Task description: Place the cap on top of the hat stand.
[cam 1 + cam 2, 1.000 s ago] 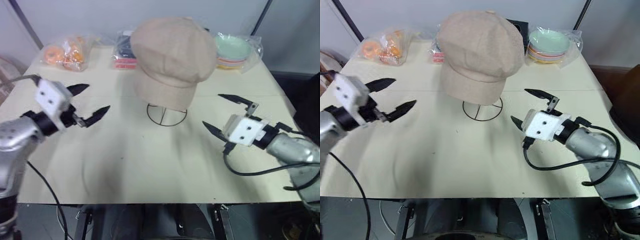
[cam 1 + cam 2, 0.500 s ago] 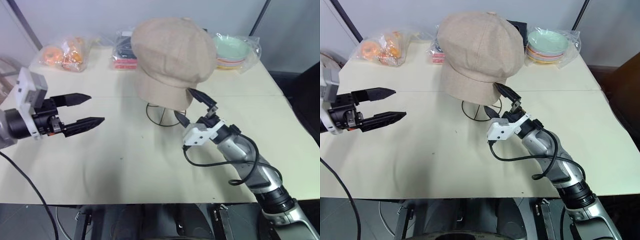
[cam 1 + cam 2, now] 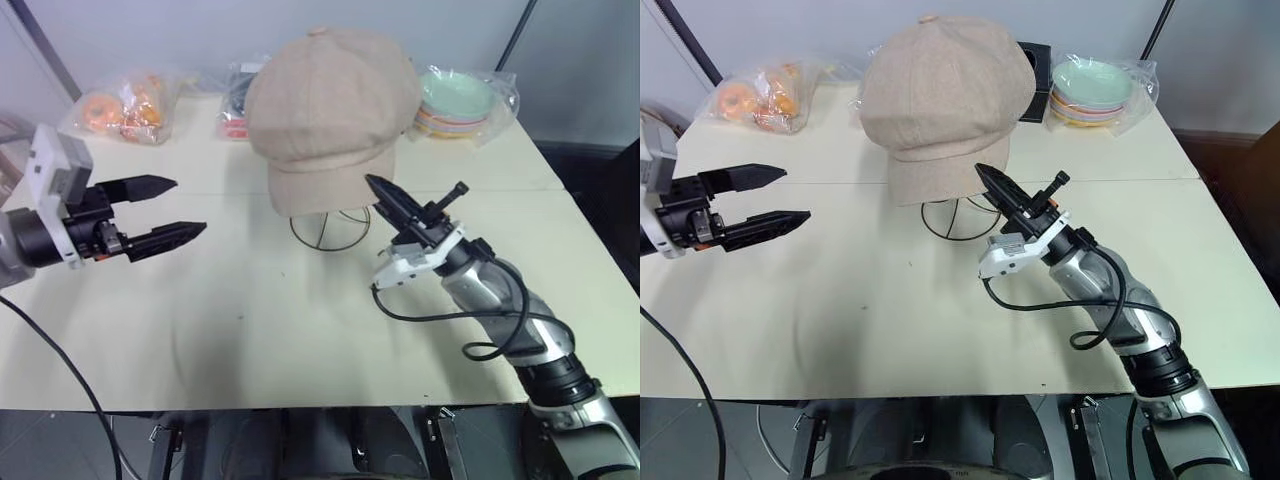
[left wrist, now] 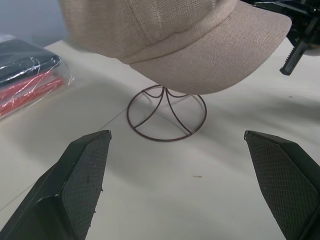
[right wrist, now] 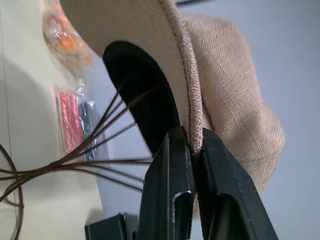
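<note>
Cap [image 3: 330, 110] sits over the head of the hat stand [image 3: 330, 230], whose wire ring base rests on the bench [image 3: 250, 330] below it; the crown looks tilted and pushed toward the robot's left, so the seating is, as I judge it, not yet square. Going left to right: the left hand [image 3: 165, 212] hangs over the bench well apart from the stand, its two black fingers spread wide and gripping nothing; behind it, at the far edge of the bench, lie bagged orange items [image 3: 125, 105] and a red and black packet [image 3: 232, 112]; then the cap on the stand at the middle; then the right hand [image 3: 385, 195], its fingers pinched together on the lower rim of the cap, the wrist view showing the fabric edge clamped between them beside the stand's wire loops; beyond it a bagged stack of plates [image 3: 462, 100]. The step in hand seems to be the final adjustment, tugging the cap into place on the stand; the next move calls for drawing the rim gently until the crown settles evenly, then letting go without dragging the light stand along.
</note>
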